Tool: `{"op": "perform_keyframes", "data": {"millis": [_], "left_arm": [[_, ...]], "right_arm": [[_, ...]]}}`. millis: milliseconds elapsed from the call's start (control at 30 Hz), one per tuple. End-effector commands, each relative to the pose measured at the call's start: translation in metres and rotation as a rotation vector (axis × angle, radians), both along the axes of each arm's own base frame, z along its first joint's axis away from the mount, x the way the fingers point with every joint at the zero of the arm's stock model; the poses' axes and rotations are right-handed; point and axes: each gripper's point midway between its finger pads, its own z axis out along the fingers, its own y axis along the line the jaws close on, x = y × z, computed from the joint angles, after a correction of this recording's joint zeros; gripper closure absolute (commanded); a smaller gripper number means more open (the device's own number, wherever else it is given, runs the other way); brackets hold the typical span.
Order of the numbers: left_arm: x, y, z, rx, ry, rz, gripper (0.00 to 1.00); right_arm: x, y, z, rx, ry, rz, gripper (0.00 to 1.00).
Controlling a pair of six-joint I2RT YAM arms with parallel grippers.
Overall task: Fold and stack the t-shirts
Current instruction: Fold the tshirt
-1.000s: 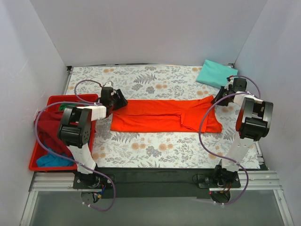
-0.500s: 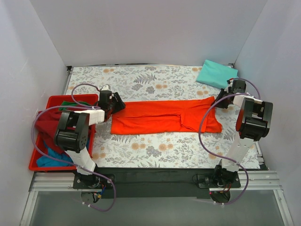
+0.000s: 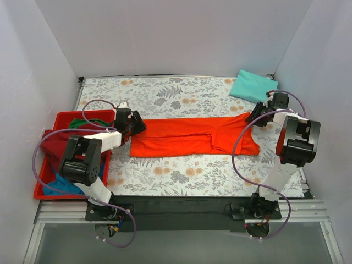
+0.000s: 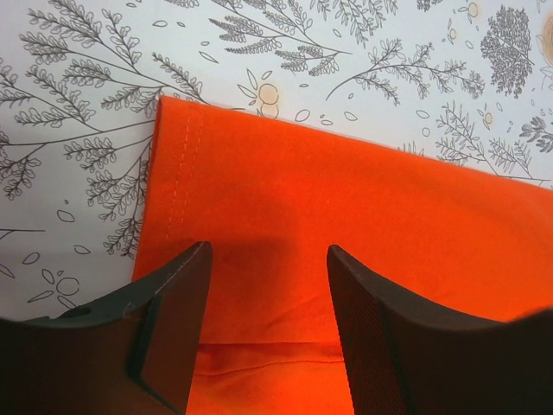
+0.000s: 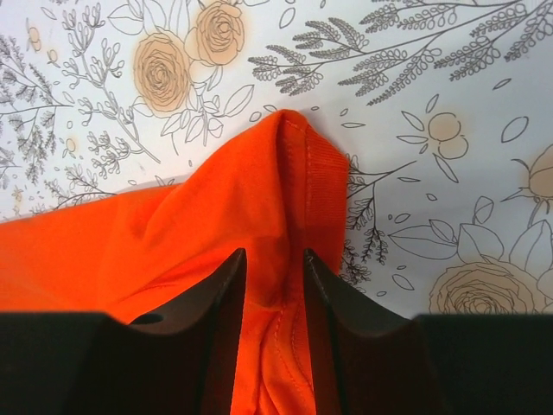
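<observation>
The orange-red t-shirt point(image 3: 187, 135) lies folded into a long band across the middle of the floral table. My left gripper point(image 3: 136, 125) is at its left end. In the left wrist view the gripper point(image 4: 268, 251) is open, its fingers low over the flat orange cloth point(image 4: 346, 199). My right gripper point(image 3: 254, 116) is at the shirt's far right corner. In the right wrist view the gripper point(image 5: 272, 252) is narrowed on a raised ridge of the orange cloth point(image 5: 225, 199). A folded mint-teal t-shirt point(image 3: 253, 85) lies at the back right.
A red plastic tray point(image 3: 82, 114) stands at the left edge, holding a maroon shirt point(image 3: 55, 146), a green one point(image 3: 91, 122) and a blue one point(image 3: 60, 187). White walls close in the left, back and right sides.
My left arm has moved a little toward the front, its gripper staying at the shirt's left end. My right gripper has shifted slightly at the far right corner. The shirt lies as before.
</observation>
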Motion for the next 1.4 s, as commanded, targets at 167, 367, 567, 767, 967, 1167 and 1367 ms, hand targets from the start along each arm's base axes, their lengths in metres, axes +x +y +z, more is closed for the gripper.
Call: {"op": "perform_keyframes", "data": {"millis": [167, 367, 567, 767, 967, 1167, 1367], "left_arm": [[0.018, -0.005, 0.033, 0.011, -0.080, -0.018, 0.45], [0.034, -0.012, 0.043, 0.004, -0.108, -0.043, 0.45], [0.039, -0.019, 0.036, -0.010, -0.087, -0.072, 0.45], [0.040, -0.018, 0.024, 0.002, -0.055, -0.073, 0.45], [0.041, -0.016, 0.013, 0.013, -0.036, -0.064, 0.45], [0.039, -0.014, 0.001, 0.021, -0.007, -0.061, 0.45], [0.037, -0.010, -0.006, 0.024, 0.009, -0.053, 0.45]], "right_arm": [[0.039, -0.001, 0.045, 0.020, -0.143, 0.028, 0.61], [0.054, -0.004, 0.038, 0.030, -0.137, 0.025, 0.61], [0.054, -0.009, 0.029, 0.014, -0.113, 0.005, 0.61], [0.049, -0.010, 0.019, 0.005, -0.086, -0.001, 0.61], [0.049, -0.011, 0.016, -0.001, -0.081, -0.005, 0.62], [0.049, -0.010, 0.009, 0.010, -0.066, 0.001, 0.71], [0.050, -0.010, 0.006, 0.011, -0.061, 0.003, 0.86]]}}
